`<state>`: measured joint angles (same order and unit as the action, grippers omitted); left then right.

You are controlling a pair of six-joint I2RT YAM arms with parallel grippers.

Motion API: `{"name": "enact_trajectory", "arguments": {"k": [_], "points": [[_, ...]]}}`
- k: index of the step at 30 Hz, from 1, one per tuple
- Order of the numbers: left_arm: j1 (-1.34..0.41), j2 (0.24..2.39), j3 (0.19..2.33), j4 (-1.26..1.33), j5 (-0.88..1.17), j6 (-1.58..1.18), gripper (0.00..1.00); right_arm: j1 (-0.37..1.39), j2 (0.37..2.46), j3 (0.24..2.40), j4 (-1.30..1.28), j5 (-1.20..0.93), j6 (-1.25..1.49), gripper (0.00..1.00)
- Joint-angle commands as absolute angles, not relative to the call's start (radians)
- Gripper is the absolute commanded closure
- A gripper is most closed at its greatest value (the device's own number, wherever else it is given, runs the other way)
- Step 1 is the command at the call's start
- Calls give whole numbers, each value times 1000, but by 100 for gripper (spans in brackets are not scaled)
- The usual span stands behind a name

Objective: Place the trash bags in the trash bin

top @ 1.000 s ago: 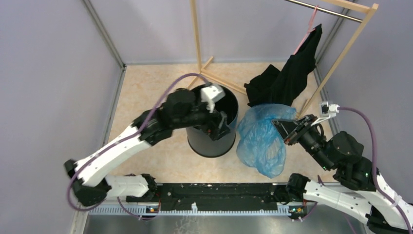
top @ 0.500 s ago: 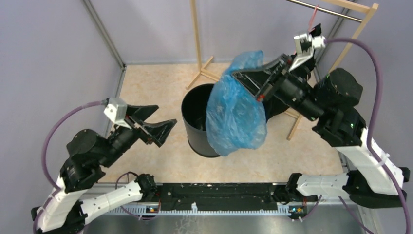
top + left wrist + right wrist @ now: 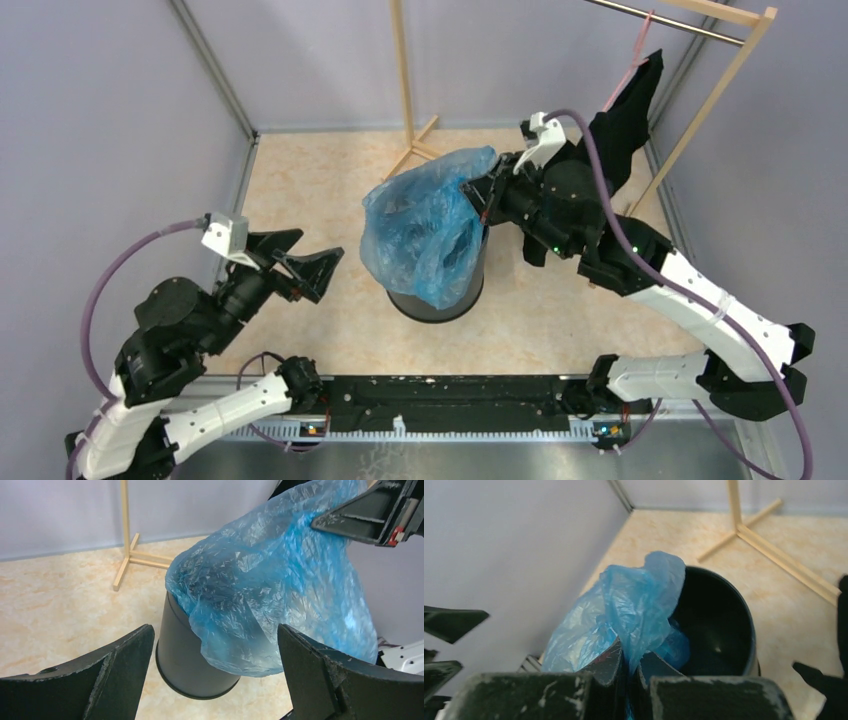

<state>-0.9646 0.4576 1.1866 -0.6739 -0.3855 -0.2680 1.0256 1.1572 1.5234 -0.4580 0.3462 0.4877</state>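
The light-blue trash bag (image 3: 425, 225) drapes over the black trash bin (image 3: 435, 298), covering most of its mouth and hanging down its near side. My right gripper (image 3: 480, 190) is shut on the bag's upper edge, just above the bin's far right rim. In the right wrist view the film (image 3: 634, 605) is pinched between the fingers, with the bin's open inside (image 3: 716, 630) below. My left gripper (image 3: 315, 265) is open and empty, left of the bin and apart from it. In the left wrist view the bag (image 3: 270, 590) and the bin (image 3: 192, 665) lie beyond my open fingers.
A wooden rack (image 3: 405, 80) stands behind the bin, its foot on the floor. A black cloth garment (image 3: 625, 125) hangs from the rack's rail at the back right. Purple-grey walls (image 3: 100, 150) close the cell left, right and behind.
My right gripper has moved up and left with the bag, from beside the bin's right side onto its mouth. The bag now drapes over the bin. My left arm moved up and left, away from the bin.
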Motion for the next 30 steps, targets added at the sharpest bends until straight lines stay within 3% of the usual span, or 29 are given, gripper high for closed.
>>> {"name": "enact_trajectory", "arguments": {"k": [1,11,18,21,25,27,30], "points": [[-973,580,1216,-648,-383,-261,1,1029,1105,1449,-443,455,527,100],[-973,1041,1527,-662,94,-252,1,1030,1250,1656,-508,509,376,100],[-971,1195,1598,-626,109,-284,8,1031,1203,1645,-512,596,316,100],[-971,1233,1617,-595,150,-292,24,1029,1178,1623,-489,600,293,100],[-971,1286,1683,-652,-6,-294,62,1029,1153,1589,-475,594,260,100],[-968,1275,1661,-646,-89,-308,79,1029,1133,1551,-474,600,258,91],[-956,1229,1581,-588,-116,-337,93,1029,1091,1472,-462,550,268,62]]}}
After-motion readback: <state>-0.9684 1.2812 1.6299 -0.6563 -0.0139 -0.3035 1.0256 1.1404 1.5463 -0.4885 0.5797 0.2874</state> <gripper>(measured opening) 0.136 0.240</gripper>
